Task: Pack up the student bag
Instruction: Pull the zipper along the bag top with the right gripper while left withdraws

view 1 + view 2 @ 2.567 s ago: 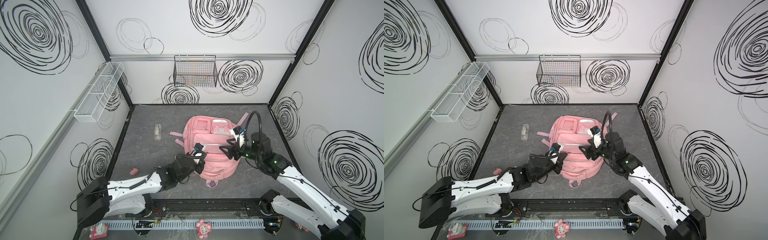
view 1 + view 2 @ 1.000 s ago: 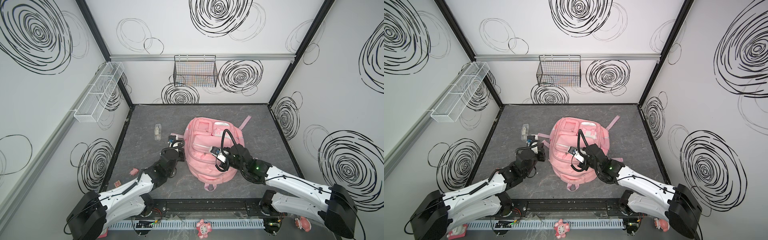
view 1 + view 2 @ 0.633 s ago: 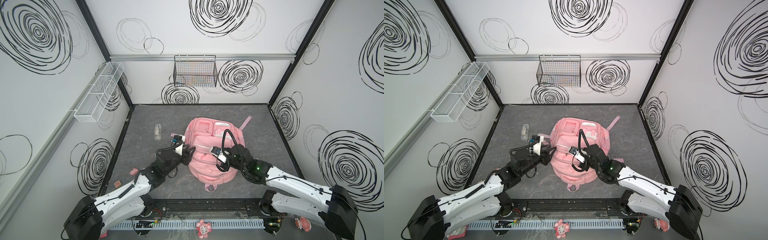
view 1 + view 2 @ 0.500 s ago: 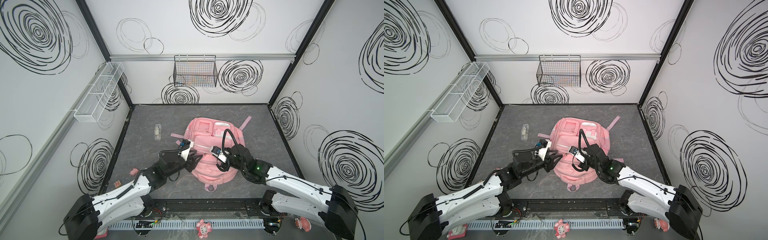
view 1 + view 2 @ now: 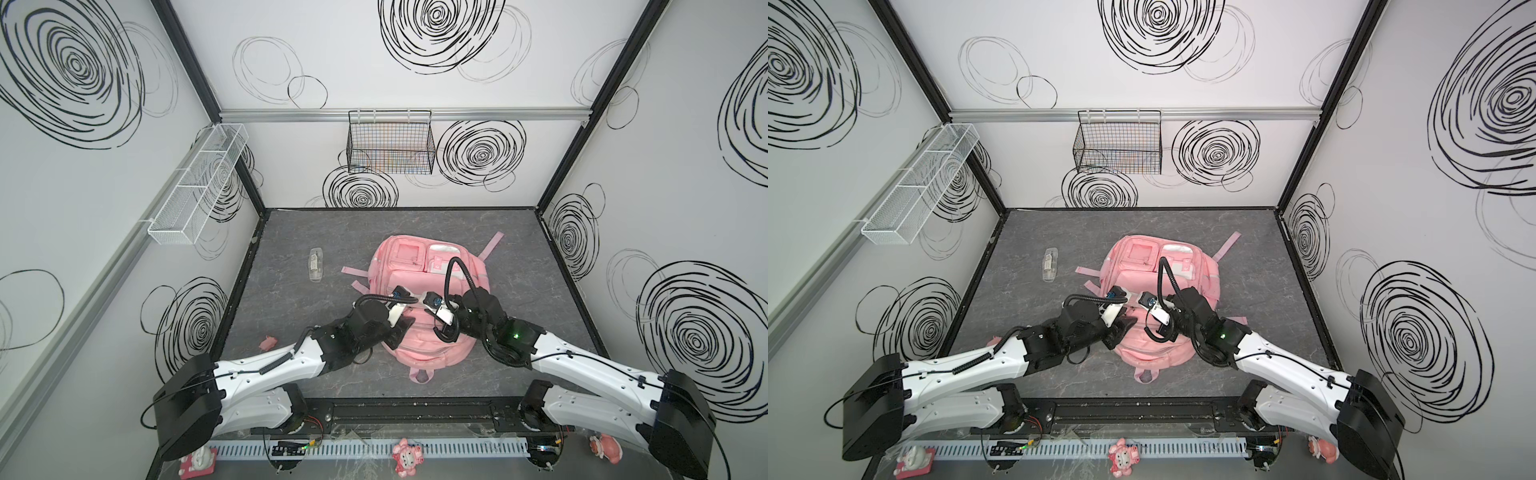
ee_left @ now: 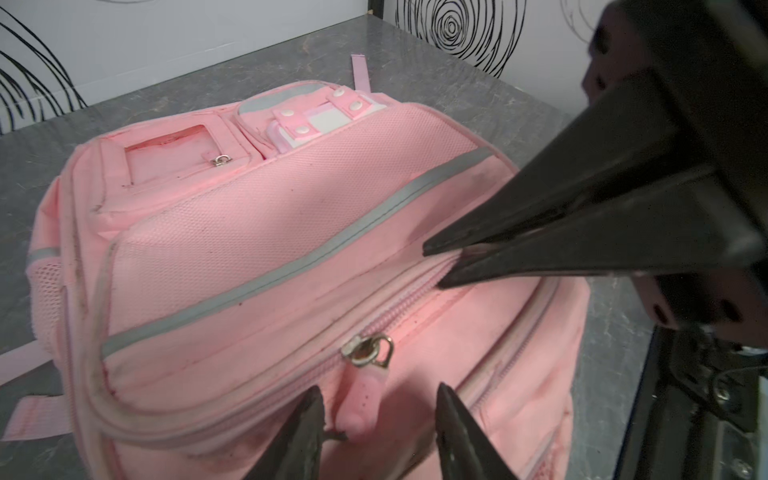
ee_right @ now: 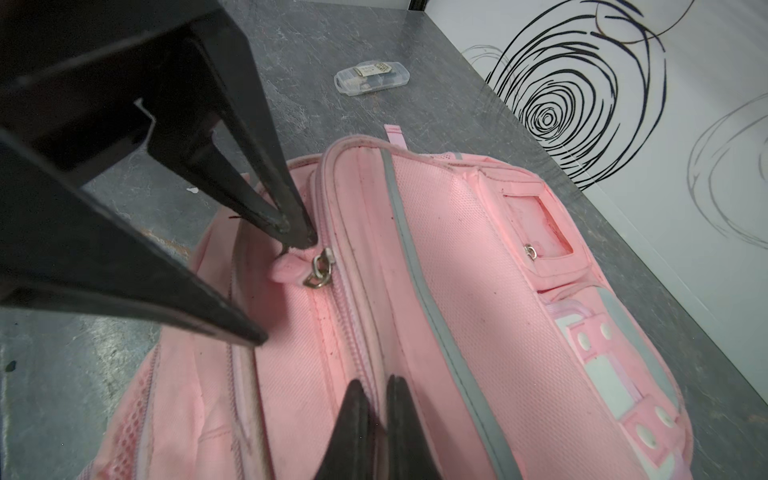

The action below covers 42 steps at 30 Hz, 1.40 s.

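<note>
The left gripper [image 6: 378,392] stands open astride the zipper pull [image 6: 361,407]; the right gripper [image 7: 374,380] pinches the seam of the student bag [image 5: 415,274], flat on the table [image 5: 316,232]; unzipping seems in hand; next, the left should clamp the pull and draw.

Pink student bag [image 5: 415,277], grey marbled table [image 5: 332,232].

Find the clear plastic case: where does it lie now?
In both top views the clear plastic case lies flat on the grey table, left of the student bag, apart from its straps.
</note>
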Available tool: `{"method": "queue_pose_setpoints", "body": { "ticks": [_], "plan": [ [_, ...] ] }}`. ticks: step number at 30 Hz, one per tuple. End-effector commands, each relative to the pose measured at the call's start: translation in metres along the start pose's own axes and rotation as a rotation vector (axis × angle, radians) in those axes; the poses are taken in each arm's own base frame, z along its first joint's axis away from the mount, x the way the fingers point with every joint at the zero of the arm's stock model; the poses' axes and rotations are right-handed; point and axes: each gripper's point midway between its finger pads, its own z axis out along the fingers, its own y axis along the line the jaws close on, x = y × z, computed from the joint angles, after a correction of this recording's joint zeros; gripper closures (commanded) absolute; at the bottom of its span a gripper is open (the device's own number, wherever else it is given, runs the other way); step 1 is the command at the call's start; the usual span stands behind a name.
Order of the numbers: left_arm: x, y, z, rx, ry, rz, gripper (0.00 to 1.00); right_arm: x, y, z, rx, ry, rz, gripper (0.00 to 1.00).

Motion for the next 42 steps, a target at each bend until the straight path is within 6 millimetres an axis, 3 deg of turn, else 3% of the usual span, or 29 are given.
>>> {"method": "queue_pose_setpoints", "body": {
  "ticks": [1,5,8,10,19,30,35,42],
  "plan": [
    [-0.013,0.011,0.001,-0.085,-0.033,0.027,0.58,-0.031,-0.005,-0.012,0.010,-0.123,0.010,1.00],
    [-0.015,0.006,0.003,-0.066,-0.036,0.049,0.74,-0.031,-0.005,-0.013,0.009,-0.129,0.012,1.00],
    [-0.016,0.004,0.004,-0.064,-0.031,0.065,0.94,-0.032,-0.006,-0.014,0.011,-0.129,0.013,1.00],
    [-0.015,0.007,0.004,-0.086,-0.025,0.072,0.99,-0.032,-0.008,-0.014,0.017,-0.129,0.018,1.00],
    [-0.014,0.039,-0.014,-0.250,-0.001,0.073,1.00,-0.030,-0.020,-0.017,0.053,-0.128,0.062,1.00],
    [0.000,0.096,-0.039,-0.365,0.039,-0.149,1.00,-0.032,-0.028,-0.025,0.065,-0.161,0.093,1.00],
    [0.007,0.123,-0.035,-0.394,0.039,-0.265,1.00,-0.037,-0.023,-0.028,0.044,-0.196,0.085,1.00],
    [0.009,0.140,-0.014,-0.357,0.019,-0.377,1.00,-0.049,-0.014,-0.041,0.011,-0.292,0.059,1.00]
  ]
}}
